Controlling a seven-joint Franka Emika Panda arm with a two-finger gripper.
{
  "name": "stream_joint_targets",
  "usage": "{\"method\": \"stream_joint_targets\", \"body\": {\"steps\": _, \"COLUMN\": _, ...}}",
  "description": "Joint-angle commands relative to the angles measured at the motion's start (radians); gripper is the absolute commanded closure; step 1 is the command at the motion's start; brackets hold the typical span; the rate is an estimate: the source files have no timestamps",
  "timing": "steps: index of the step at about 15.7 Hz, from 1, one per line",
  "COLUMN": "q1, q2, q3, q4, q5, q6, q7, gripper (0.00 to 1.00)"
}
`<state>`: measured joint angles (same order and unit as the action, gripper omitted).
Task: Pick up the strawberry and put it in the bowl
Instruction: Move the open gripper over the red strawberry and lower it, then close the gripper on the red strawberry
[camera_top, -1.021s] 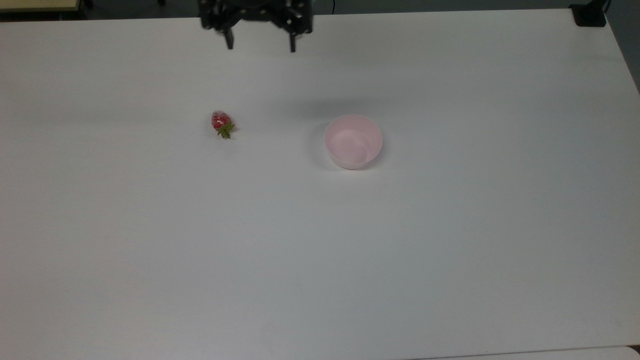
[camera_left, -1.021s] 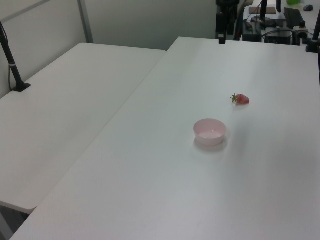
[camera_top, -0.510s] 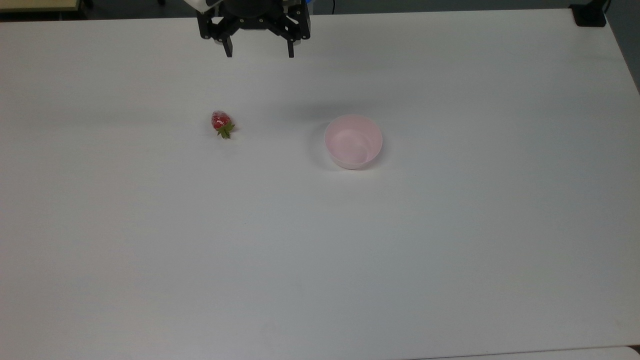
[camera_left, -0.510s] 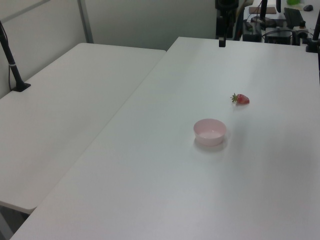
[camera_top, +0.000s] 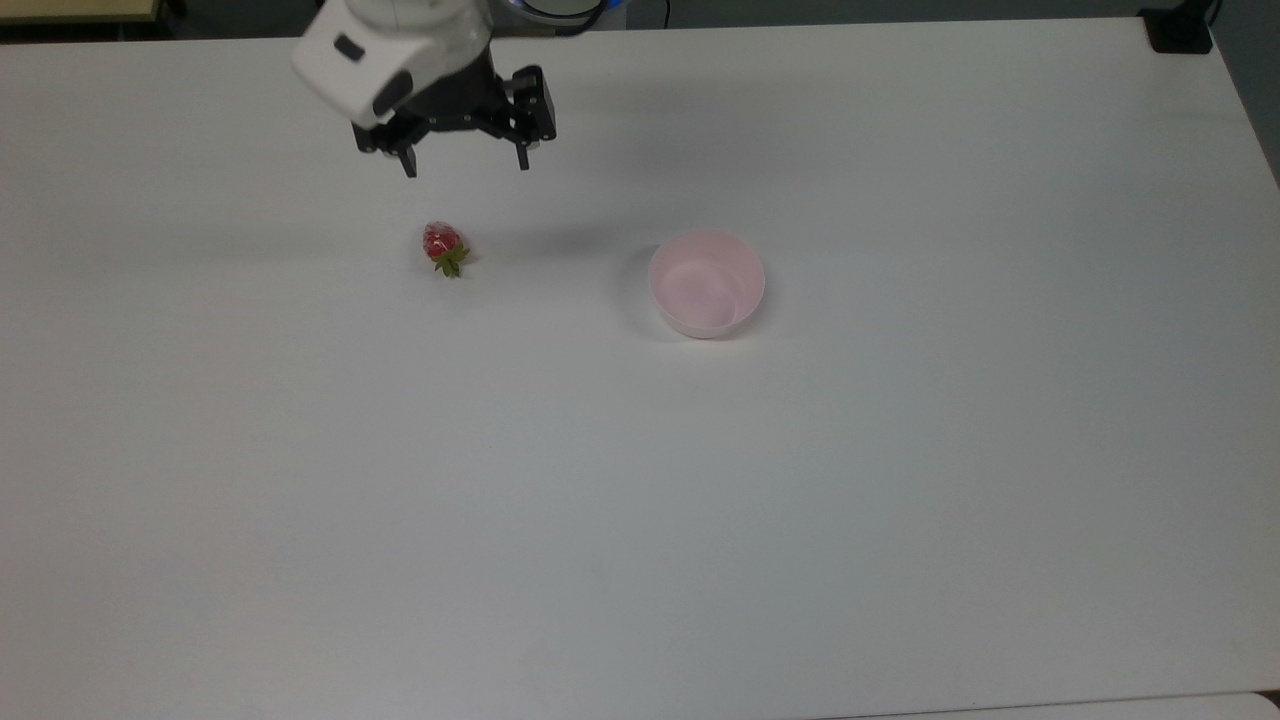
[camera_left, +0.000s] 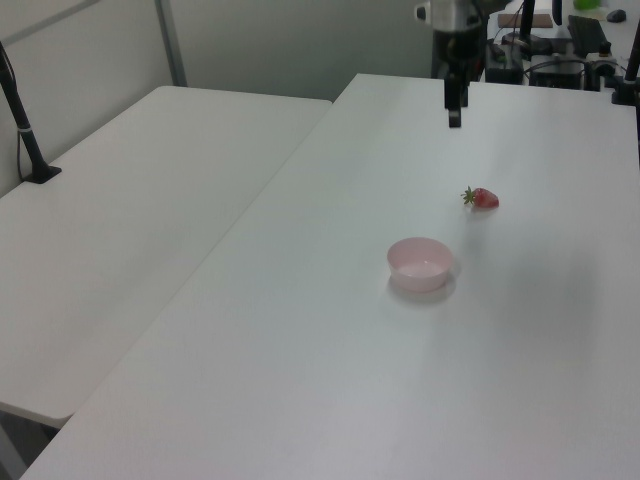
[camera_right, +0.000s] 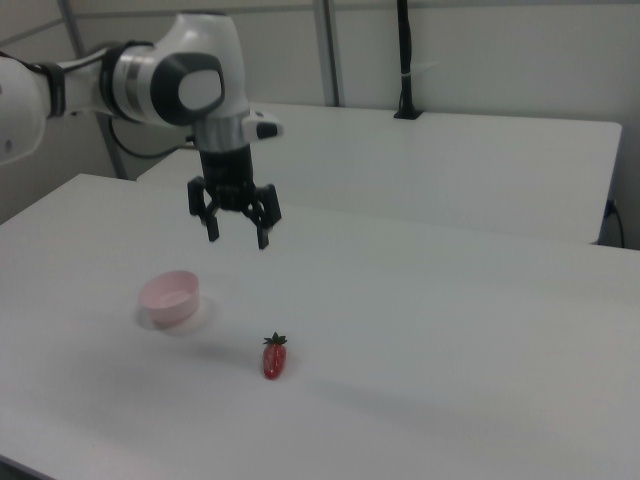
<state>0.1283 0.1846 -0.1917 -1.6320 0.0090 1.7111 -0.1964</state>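
So the gripper (camera_top: 465, 167) is hanging in the air with its fingers (camera_right: 213, 229) spread wide and nothing between them — totally empty. The strawberry (camera_top: 443, 247) is lying on the white table (camera_top: 640, 500) below the fingertips, not touching them. In the top view it sits just under the gap, closer to the left finger. The pink bowl (camera_top: 706, 283) sits well off to the top view's right — empty.

white arm (camera_right: 160, 80) reaching forward, gripper (camera_top: 464, 167) pointing down — fingers (camera_right: 212, 231) spread apart
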Motion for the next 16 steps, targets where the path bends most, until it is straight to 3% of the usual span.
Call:
{"method": "stream_joint_targets", "body": {"steps": 1, "q1": 0.008, "q2": -0.023, "q3": -0.015, "q4": -0.167, "q5": -0.056, "q6": 0.108, "q7": -0.084, "gripper": 0.00}}
{"method": "stream_joint_targets", "body": {"steps": 7, "q1": -0.012, "q2": -0.008, "q3": -0.018, "q4": -0.345, "q5": -0.138, "q6": 0.266, "q7": -0.193, "gripper": 0.03}}
{"method": "stream_joint_targets", "body": {"steps": 12, "q1": -0.012, "q2": 0.075, "q3": -0.023, "q4": -0.376, "q5": -0.158, "q6": 0.375, "q7": -0.195, "gripper": 0.11}}
{"method": "stream_joint_targets", "body": {"steps": 14, "q1": -0.012, "q2": 0.084, "q3": -0.023, "q4": -0.376, "q5": -0.165, "q6": 0.383, "q7": -0.196, "gripper": 0.17}}
{"method": "stream_joint_targets", "body": {"steps": 16, "q1": -0.012, "q2": 0.085, "q3": -0.023, "q4": -0.374, "q5": -0.166, "q6": 0.386, "q7": -0.198, "gripper": 0.29}}
